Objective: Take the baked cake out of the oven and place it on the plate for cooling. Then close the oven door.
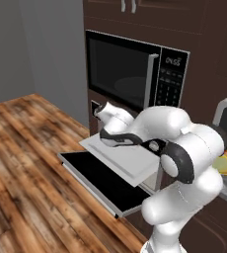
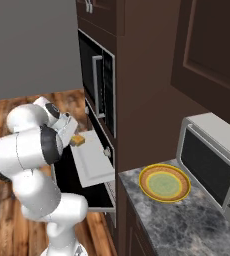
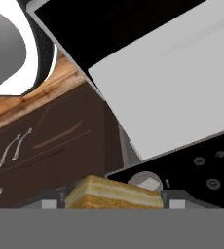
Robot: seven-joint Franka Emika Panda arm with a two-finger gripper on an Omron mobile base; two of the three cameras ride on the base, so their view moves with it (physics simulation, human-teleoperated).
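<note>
Grey stone counter [image 2: 197, 225] (wood floor [image 1: 21, 163])

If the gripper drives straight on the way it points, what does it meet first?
The baked cake sits between the gripper's tips; beyond it, probably the black control strip by a knob; depth unclear.

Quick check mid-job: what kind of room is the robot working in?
A kitchen, rendered: a built-in oven with its door dropped open, a black microwave above it, and a stone counter carrying a plate.
</note>
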